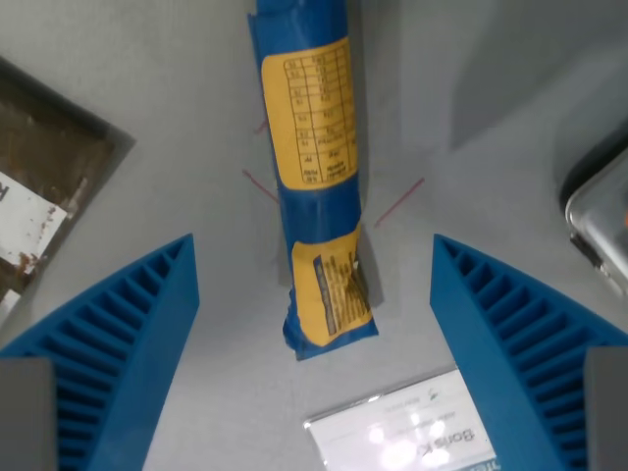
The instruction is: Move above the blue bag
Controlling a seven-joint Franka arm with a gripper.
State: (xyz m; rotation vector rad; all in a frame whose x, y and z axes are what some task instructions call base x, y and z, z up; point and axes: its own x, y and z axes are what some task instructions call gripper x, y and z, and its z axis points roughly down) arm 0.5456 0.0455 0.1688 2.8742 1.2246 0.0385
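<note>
Between the wide-spread, empty jaws (314, 324) the bag (314, 167) lies lengthwise on the grey bench (177, 128), running up past the frame's top. Drifting sideways could bring the jaws over the white card (412, 432) below or the brown packet (49, 196) at the wrist view's left. A metal thing (601, 221) sits right. The bench is matte, faintly marked with red lines.

brown packet (39, 186), glossy card (412, 432), metal object (601, 221)
</note>
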